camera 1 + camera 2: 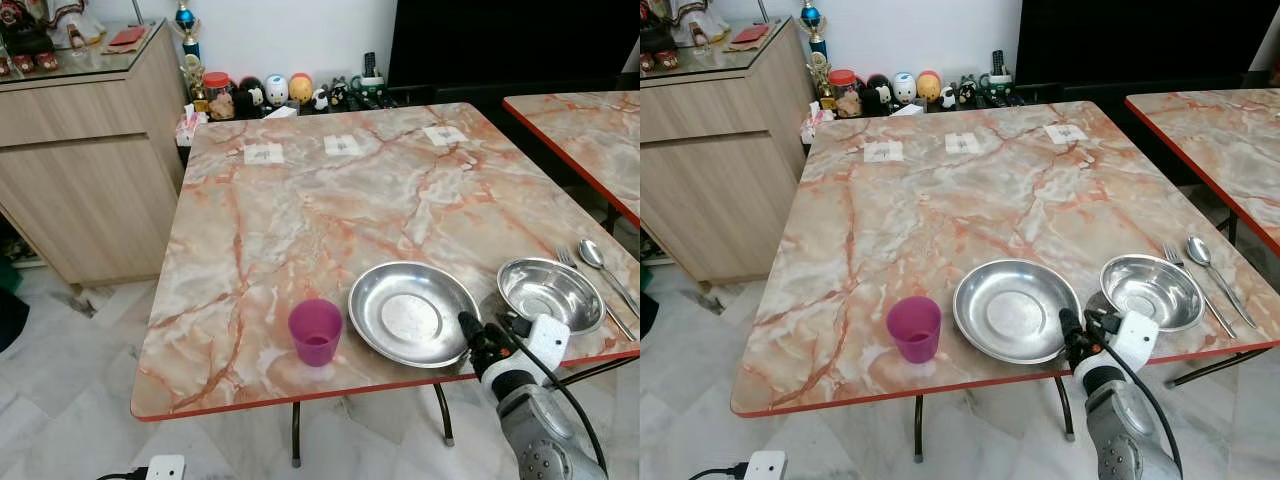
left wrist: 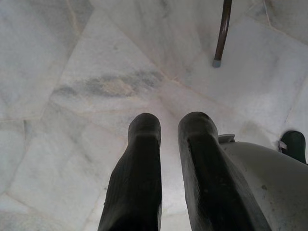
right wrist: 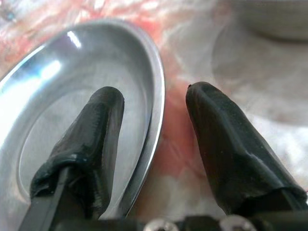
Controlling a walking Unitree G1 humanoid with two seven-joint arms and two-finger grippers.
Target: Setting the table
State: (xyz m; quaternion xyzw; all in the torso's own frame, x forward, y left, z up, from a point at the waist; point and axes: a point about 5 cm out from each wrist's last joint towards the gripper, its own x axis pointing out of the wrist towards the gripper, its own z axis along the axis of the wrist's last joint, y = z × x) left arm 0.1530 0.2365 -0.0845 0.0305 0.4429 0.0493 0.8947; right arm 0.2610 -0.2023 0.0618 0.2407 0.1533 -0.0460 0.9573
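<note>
1. My right gripper sits at the right rim of the steel plate, its fingers spread: in the right wrist view one fingertip is over the plate's inner slope, the other over bare marble outside, with the rim running between them. Nothing is clamped yet.

2. The plate lies flat on the marble-patterned table, close to its near edge, and serves as my landmark.

3. To the left of the plate, just beside it, stands a purple cup, upright, with what looks like a little liquid at the bottom.

4. To the right of the plate, near it but apart, rests a steel bowl; beyond the bowl, farther from the plate, a fork and a spoon lie side by side.

5. My left gripper hangs idle over the pale tiled floor, fingers slightly parted and holding nothing.

6. As I judge it, one place setting is largely laid out: plate, bowl, cup and cutlery are all on the table. What seems left is fine placement, starting with this plate, which I appear to be about to grip or nudge by its rim.

7. Far across the table from the plate, three small paper squares lie along the back edge.
</note>
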